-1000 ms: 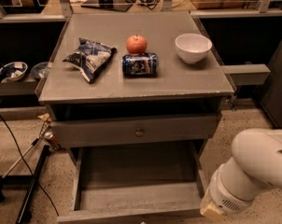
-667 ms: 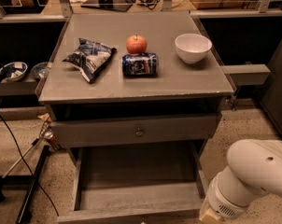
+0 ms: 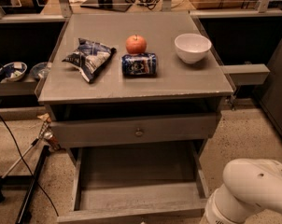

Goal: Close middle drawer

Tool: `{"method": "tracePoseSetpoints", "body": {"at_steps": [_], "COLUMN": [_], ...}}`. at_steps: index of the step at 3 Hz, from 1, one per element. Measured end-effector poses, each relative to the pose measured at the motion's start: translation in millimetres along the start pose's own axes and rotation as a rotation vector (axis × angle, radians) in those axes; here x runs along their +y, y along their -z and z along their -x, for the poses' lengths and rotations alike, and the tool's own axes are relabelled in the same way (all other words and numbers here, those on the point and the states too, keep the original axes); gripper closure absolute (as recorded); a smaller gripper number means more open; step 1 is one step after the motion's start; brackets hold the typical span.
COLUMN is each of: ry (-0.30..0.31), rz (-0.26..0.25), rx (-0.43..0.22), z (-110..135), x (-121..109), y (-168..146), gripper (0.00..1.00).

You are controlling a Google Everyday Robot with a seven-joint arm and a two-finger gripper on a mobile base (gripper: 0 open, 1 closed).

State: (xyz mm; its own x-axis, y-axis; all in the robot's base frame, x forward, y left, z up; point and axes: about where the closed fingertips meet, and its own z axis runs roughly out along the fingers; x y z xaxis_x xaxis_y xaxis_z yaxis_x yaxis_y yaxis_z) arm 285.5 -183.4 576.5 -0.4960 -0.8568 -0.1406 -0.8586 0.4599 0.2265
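Rounded arm (image 3: 255, 190) sank; gripper unseen; middle drawer (image 3: 136, 171) open.

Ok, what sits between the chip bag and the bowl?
In the camera view, an apple and a can lying on its side. The gripper is out of frame, beyond the arm.

A single camera looks steeply down from in front, close to the tabletop (image 3: 178, 78) and middle drawer (image 3: 136, 171); the arm (image 3: 253, 190) enters lower right, tool out of frame.
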Motion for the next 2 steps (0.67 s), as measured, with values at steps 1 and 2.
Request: {"method": "tracePoseSetpoints", "body": {"at_steps": [1, 2], "ry": [-0.038, -0.041], "rz": [0.081, 0.073], "rx": [-0.003, -0.001], "z": [-4.4, -5.6], "x": [-14.5, -11.8], "y": [-75.2, -78.4], "gripper": [1.0, 1.0]}}
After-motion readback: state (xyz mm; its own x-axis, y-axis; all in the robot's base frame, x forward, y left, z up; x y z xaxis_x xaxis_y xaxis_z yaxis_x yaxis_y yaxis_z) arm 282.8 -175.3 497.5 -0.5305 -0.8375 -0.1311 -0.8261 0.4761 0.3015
